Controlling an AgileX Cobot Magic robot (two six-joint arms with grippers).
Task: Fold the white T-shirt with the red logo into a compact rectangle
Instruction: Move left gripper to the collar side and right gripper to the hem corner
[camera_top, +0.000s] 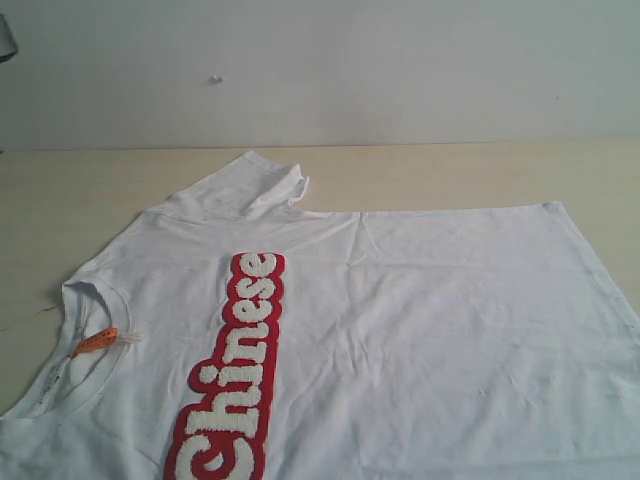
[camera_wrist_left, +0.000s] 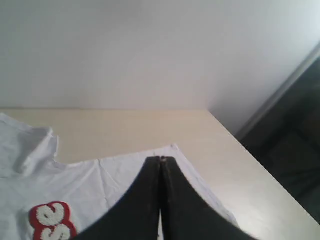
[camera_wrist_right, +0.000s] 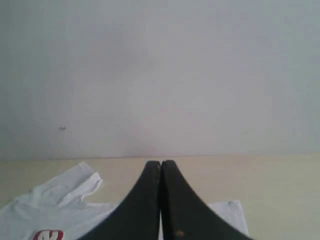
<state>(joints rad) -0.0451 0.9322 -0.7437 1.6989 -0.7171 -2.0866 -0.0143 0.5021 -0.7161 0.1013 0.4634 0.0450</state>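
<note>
Left gripper (camera_wrist_left: 160, 160) and right gripper (camera_wrist_right: 161, 162) hover above the white T-shirt (camera_top: 420, 330)

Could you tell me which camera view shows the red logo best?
The exterior view: the red logo runs nearly whole across the white T-shirt. The left wrist view catches only its last letters; the right wrist view, a red sliver.

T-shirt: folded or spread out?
Spread. The white T-shirt lies flat on the table, red logo face up; only the far sleeve is curled over. Near edge is out of frame.
</note>
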